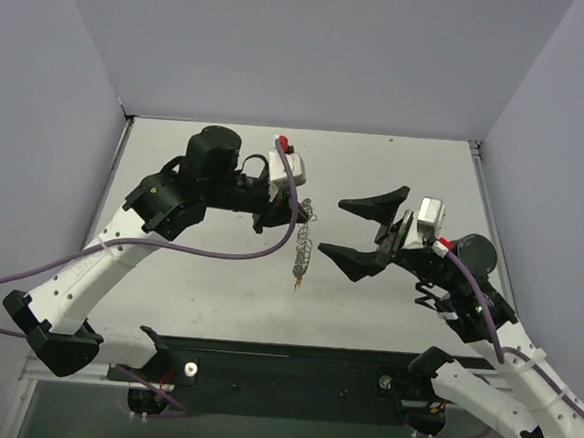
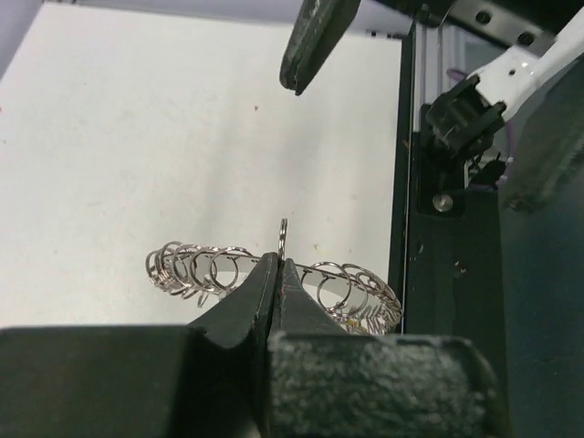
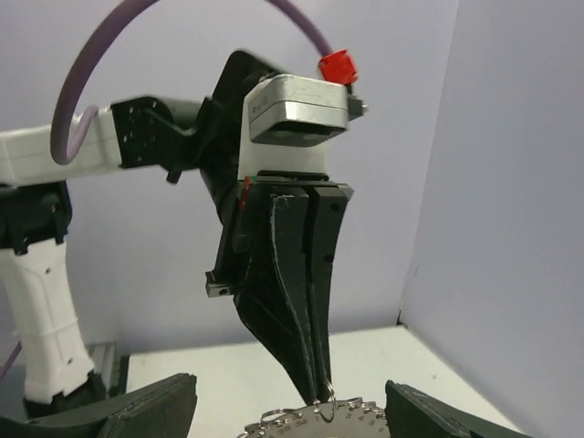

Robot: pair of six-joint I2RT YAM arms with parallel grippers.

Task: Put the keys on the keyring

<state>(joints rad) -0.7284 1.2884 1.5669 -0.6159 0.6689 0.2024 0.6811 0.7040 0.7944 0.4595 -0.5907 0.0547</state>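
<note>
The black left gripper (image 2: 279, 266) pinches the big silvery coiled metal keyring (image 2: 196, 270), holding it off the grey table (image 1: 396, 166) so keys can slide on. The right gripper (image 1: 332, 226) is wide open, empty, just beside it.

A pale table (image 1: 365, 314) between lilac walls (image 1: 284, 48).

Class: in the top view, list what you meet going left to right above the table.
Shut black left gripper → silvery coil-rimmed metal keyring it pinches → open black right gripper → silver box on the right wrist
</note>
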